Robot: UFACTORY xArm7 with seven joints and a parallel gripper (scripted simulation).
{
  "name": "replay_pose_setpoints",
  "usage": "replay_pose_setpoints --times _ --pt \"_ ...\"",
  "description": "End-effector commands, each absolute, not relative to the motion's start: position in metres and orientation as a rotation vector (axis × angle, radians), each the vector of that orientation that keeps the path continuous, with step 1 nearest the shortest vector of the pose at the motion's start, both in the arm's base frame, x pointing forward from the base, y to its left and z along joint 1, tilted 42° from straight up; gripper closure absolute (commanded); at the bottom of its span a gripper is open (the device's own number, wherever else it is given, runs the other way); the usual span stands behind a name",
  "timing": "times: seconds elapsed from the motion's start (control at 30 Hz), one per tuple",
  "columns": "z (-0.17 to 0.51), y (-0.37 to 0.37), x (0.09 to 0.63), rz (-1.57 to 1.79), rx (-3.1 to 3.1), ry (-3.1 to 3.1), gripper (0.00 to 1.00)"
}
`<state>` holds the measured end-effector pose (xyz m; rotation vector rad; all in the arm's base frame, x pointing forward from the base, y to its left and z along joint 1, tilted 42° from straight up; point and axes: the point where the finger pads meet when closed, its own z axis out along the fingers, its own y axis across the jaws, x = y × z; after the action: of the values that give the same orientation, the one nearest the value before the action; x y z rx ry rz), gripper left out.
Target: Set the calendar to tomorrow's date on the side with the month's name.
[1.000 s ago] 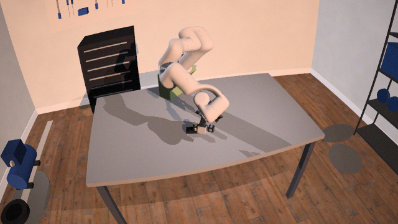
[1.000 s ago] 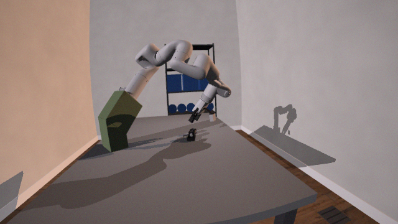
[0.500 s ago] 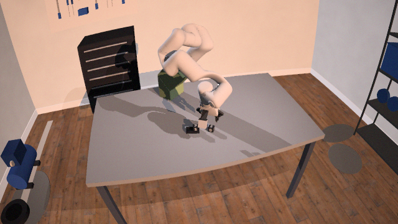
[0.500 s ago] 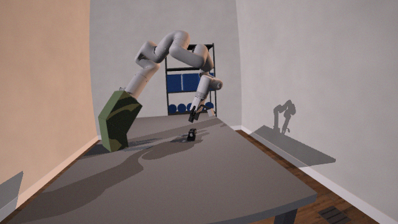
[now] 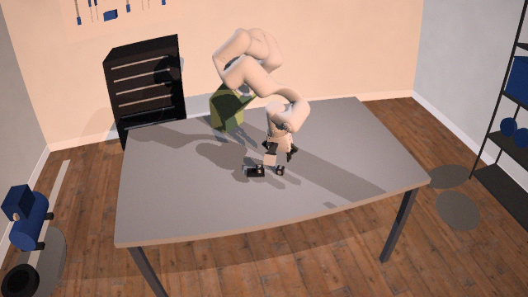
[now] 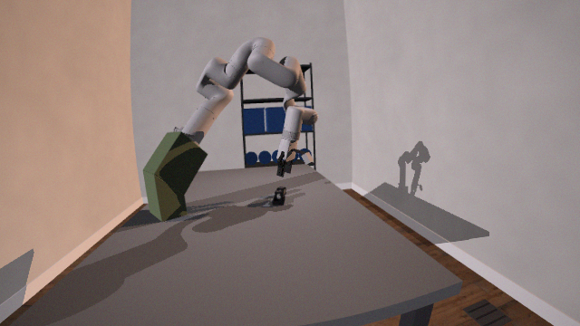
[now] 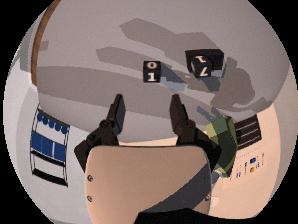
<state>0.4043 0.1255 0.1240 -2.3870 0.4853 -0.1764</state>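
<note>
The dark calendar tray (image 5: 248, 172) (image 7: 214, 70) lies on the grey table. One black cube (image 5: 259, 169) (image 7: 200, 63) stands in it, with a white digit showing in the wrist view. The second black cube (image 5: 280, 169) (image 7: 152, 71) stands on the table outside the tray, just to its right in the top view, with white digits on its faces. In the exterior view the tray and cubes (image 6: 279, 196) overlap as one dark shape. My gripper (image 5: 280, 158) (image 6: 284, 168) (image 7: 147, 101) is open and empty. It hangs a little above the loose cube.
The arm's green base block (image 5: 226, 108) (image 6: 172, 174) stands at the back of the table (image 5: 186, 206). A black drawer cabinet (image 5: 144, 87) stands behind the table by the wall. A shelf rack (image 6: 276, 118) stands beyond the far edge.
</note>
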Motion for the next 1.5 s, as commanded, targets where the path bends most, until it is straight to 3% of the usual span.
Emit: replay_pose_setpoints --times 0.0,0.4,1.03,1.07,1.47 --pt "0.133 0.123 0.411 -0.246 -2.379 0.512 0.29" --pt "0.156 0.126 0.423 -0.528 -2.337 0.574 0.29" --pt "0.115 0.130 0.391 -0.482 -2.387 0.598 0.29" --pt "0.115 0.130 0.391 -0.482 -2.387 0.598 0.00" --pt "0.115 0.130 0.391 -0.482 -2.387 0.598 0.00"
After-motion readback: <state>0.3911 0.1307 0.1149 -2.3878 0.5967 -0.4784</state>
